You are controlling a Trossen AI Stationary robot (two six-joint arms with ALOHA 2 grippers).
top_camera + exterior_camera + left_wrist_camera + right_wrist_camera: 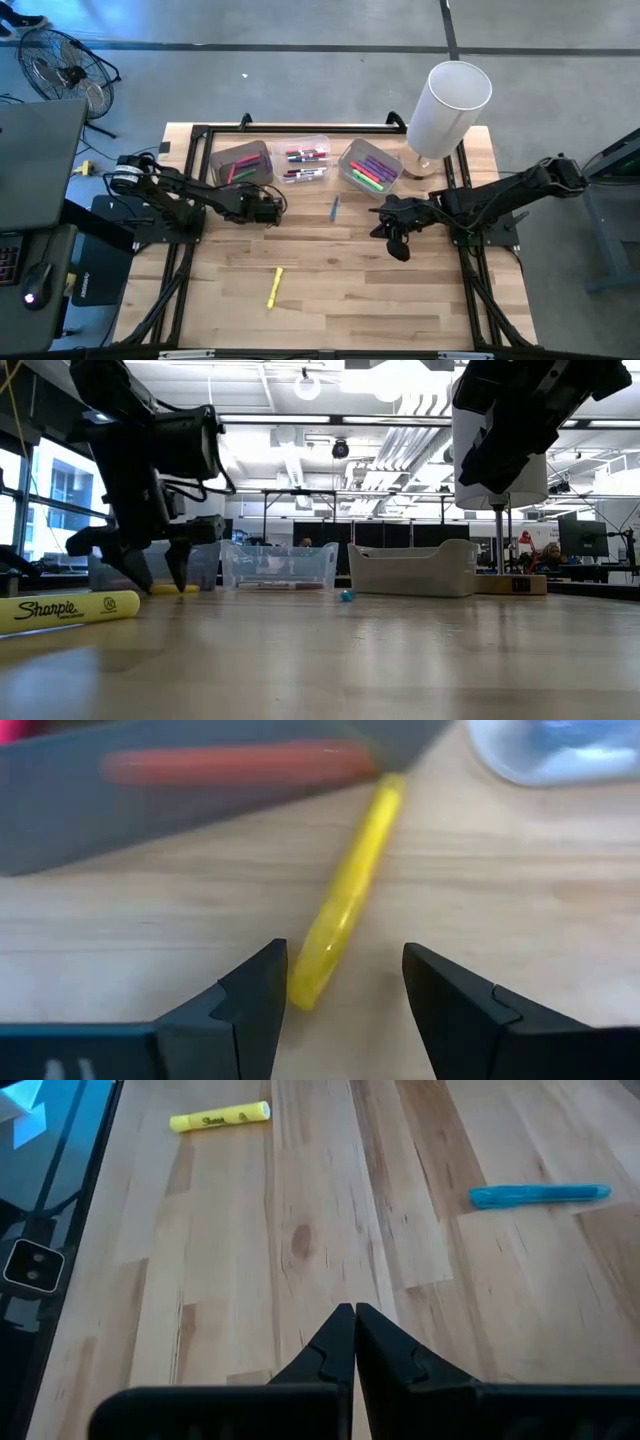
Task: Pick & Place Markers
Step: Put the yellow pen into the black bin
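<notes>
Yellow plastic shows between the spread fingers of the left claw (340, 995): a slim yellow marker (345, 900) lies on the wooden table (350, 290), one end between the open jaws, the other reaching toward the grey bin (240, 163) just ahead. That arm stretches low from the table's left edge, claw pointing down. The right claw (354, 1342) hangs shut and empty above bare wood, a blue marker (540, 1195) and a yellow highlighter (220, 1118) lying well ahead of it.
</notes>
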